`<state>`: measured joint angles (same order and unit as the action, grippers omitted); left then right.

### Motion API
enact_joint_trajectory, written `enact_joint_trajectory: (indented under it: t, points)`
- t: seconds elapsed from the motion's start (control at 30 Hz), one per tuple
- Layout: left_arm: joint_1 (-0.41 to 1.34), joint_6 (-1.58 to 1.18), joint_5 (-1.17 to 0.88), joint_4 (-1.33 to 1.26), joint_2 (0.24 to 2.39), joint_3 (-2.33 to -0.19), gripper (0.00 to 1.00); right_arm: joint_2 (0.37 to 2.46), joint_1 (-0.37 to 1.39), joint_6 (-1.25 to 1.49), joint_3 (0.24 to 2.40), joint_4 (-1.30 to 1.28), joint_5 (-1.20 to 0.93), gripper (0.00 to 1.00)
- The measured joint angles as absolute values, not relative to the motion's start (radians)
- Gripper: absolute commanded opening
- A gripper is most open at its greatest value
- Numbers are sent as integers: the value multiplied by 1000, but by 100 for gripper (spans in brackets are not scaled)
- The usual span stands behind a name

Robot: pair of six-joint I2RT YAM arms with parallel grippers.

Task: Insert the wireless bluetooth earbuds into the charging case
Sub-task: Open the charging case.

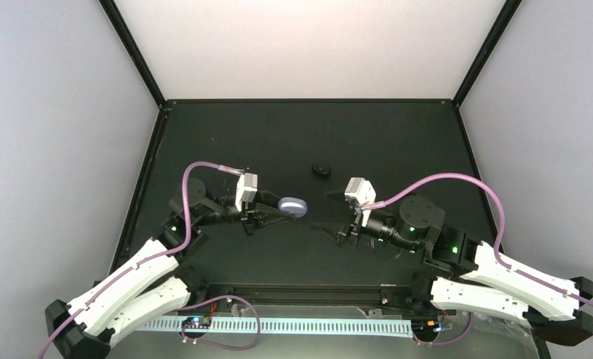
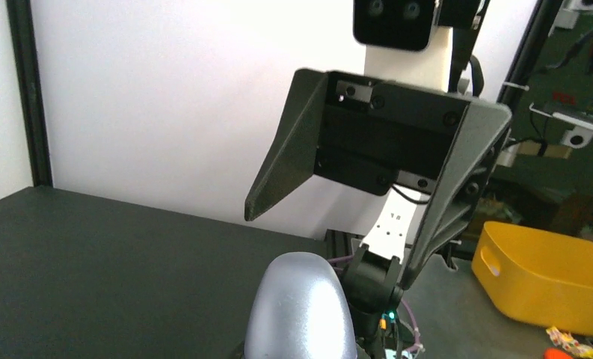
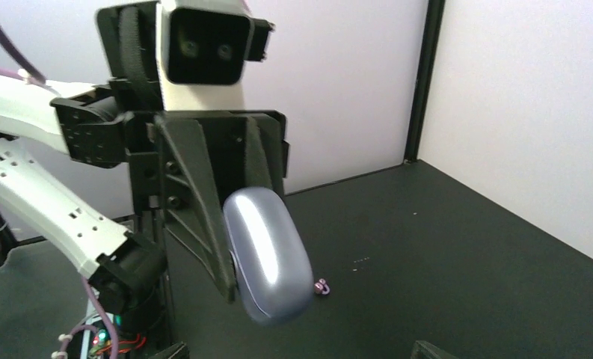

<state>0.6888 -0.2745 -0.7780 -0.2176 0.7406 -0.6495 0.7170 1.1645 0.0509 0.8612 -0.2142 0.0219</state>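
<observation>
From above, the left tool (image 1: 282,209) is clamped on the lavender charging case (image 1: 292,206), near the middle of the black table (image 1: 226,142). The right tool (image 1: 327,211) faces it from just beside, its jaws spread wide with nothing between them. A small black oval object (image 1: 321,170) lies farther back. No earbuds can be made out here.

In the left wrist view, the case's glossy, rounded shell fills the bottom edge. The right tool gapes beyond it, and a yellow bin (image 2: 540,277) sits off past the table.

In the right wrist view, the case hangs clear of the table in the left tool's pinch, and its lid looks shut. One tiny purple earbud (image 3: 321,286) lies on the table just past it. The second earbud is not seen.

The case is probably light, rigid and slick. It is best held across its broad faces, leaving the lid seam free. The earbud looks apt to roll or squirt out, so it calls for a fingertip pinch.

No brand or writing is legible in any view.
</observation>
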Motion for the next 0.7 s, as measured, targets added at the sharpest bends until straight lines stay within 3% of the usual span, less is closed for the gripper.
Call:
enact_joint_trajectory:
  t: [0.7]
  points:
    - [690,-156,-860,-187,744,-650,2,872,1164,46,961,-241,-6,77]
